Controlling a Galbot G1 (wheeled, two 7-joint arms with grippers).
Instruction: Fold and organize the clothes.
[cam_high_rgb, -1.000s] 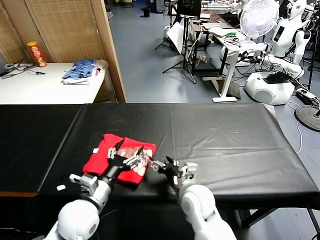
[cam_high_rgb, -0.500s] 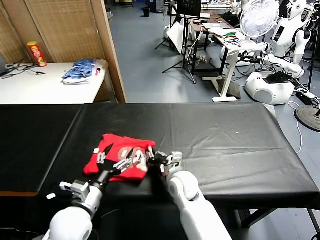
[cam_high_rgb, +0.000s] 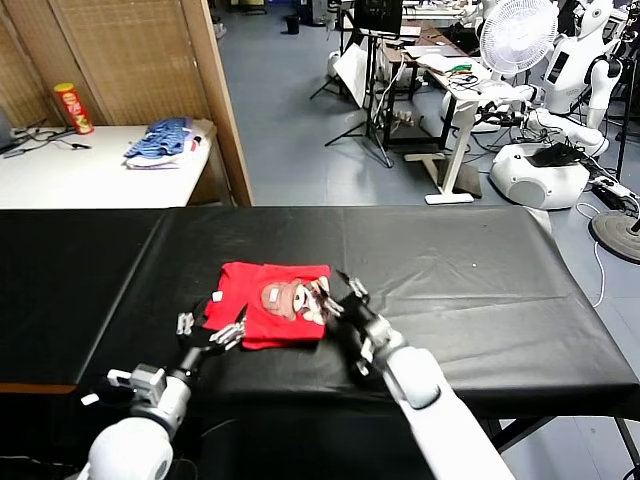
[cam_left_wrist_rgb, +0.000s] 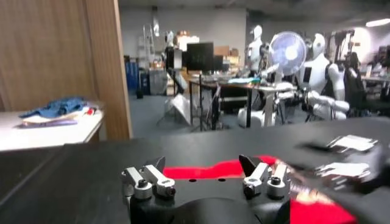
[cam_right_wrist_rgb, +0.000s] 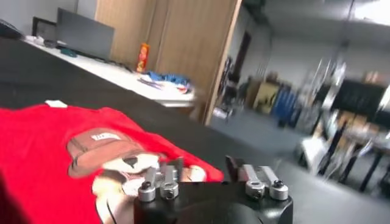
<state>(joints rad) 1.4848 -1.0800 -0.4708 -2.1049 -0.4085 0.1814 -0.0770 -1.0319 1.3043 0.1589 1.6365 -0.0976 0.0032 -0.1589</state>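
The clothes are a red T-shirt (cam_high_rgb: 262, 312), lying folded into a small rectangle on the black table (cam_high_rgb: 470, 270). Its brown-and-white cartoon print (cam_high_rgb: 296, 298) faces up near the right edge. My right gripper (cam_high_rgb: 345, 292) stands open just right of that edge with nothing between its fingers. In the right wrist view the T-shirt (cam_right_wrist_rgb: 36, 140) and its print (cam_right_wrist_rgb: 113, 159) lie before the open right gripper (cam_right_wrist_rgb: 204, 167), and a white tag (cam_right_wrist_rgb: 56, 103) shows at the far side. My left gripper (cam_high_rgb: 212, 325) hovers open at the shirt's near left corner. Beyond the open left gripper (cam_left_wrist_rgb: 201, 165) a strip of the T-shirt (cam_left_wrist_rgb: 201, 170) shows.
A white side table (cam_high_rgb: 60, 175) at the back left bears a blue-and-white pile of garments (cam_high_rgb: 160, 140) and a red can (cam_high_rgb: 72, 108). A wooden partition (cam_high_rgb: 225, 100) stands beside it. A fan (cam_high_rgb: 517, 35) and other robots (cam_high_rgb: 545, 150) stand beyond the table's right end.
The shirt has been folded over and now lies farther back with its print up. My right gripper closed, then let go and moved right. My left gripper pulled back toward me.
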